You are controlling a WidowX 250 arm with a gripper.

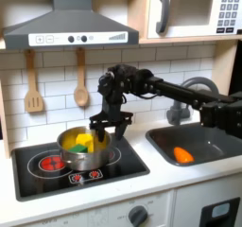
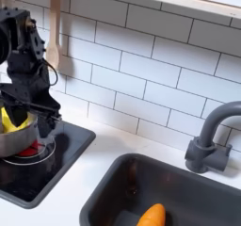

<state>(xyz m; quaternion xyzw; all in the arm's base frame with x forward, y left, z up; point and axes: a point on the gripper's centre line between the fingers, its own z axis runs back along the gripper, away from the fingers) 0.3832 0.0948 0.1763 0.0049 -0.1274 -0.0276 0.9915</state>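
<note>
A silver pot (image 1: 87, 151) stands on the toy stove's right burner, holding a yellow piece (image 1: 83, 140) and a green piece (image 1: 78, 148). My gripper (image 1: 112, 127) hangs low at the pot's right rim, fingers spread and the rim between them. In the second exterior view the gripper (image 2: 34, 109) straddles the pot's right rim, and the yellow piece (image 2: 8, 121) shows at the second exterior view's left edge. The black arm reaches in from the first exterior view's right.
An orange carrot-like toy (image 1: 182, 155) lies in the sink (image 1: 213, 136), also visible as the orange toy (image 2: 151, 215). A grey faucet (image 2: 212, 136) stands behind the sink. Wooden utensils (image 1: 80, 89) hang on the tiled wall. The stovetop (image 1: 123, 160) has a red burner (image 1: 47, 162).
</note>
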